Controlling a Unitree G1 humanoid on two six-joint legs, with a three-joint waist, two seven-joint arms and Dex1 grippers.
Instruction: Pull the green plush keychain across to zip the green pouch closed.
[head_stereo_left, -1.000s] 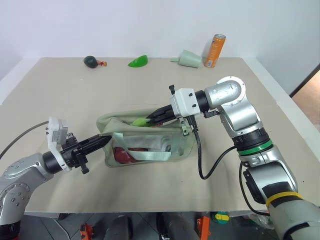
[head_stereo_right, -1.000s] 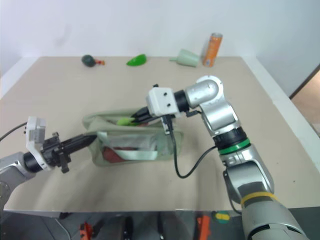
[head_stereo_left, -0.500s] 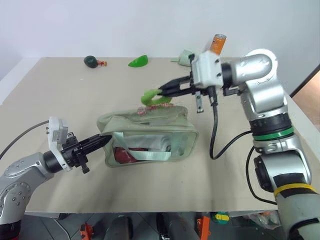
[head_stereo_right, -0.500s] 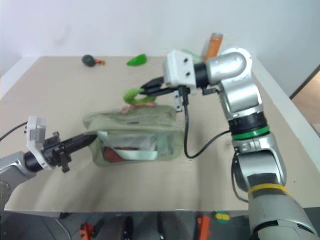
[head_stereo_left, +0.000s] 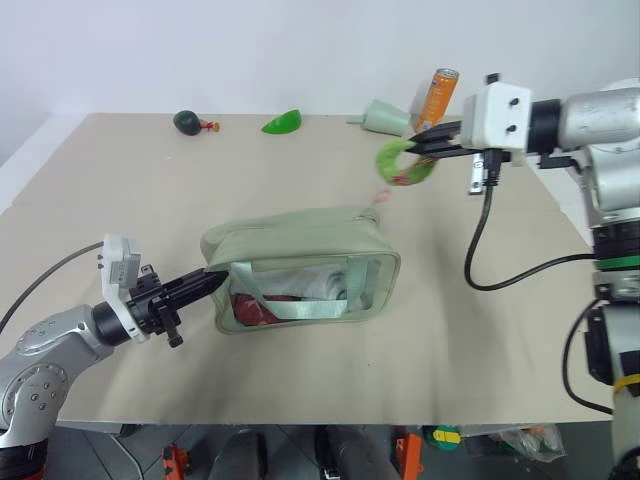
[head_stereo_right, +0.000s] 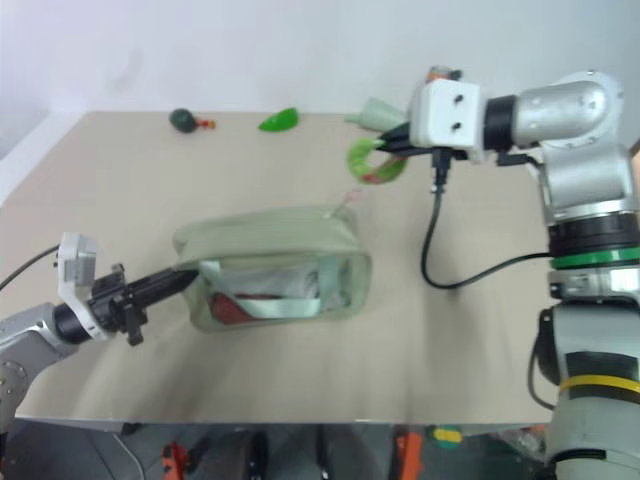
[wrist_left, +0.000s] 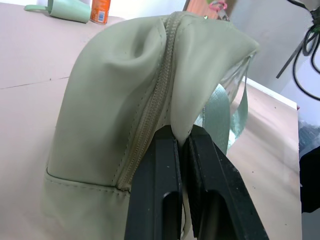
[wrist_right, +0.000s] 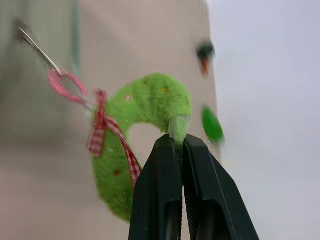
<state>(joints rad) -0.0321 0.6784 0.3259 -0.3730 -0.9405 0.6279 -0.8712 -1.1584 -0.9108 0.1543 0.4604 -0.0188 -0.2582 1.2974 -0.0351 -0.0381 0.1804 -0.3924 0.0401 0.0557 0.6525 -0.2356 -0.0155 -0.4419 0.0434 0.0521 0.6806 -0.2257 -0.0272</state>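
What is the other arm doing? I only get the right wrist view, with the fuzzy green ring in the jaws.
Observer: The left jaws are shut on the pouch's left end, pinching the fabric beside the zipper.
Operator: Does the zipper look closed?
Observer: Along the top it looks closed from end to end, as far as I can tell.
Operator: What's near my ring?
Observer: Your ring hangs in the air past the pouch's right end. An orange can and a pale green cup are behind it.
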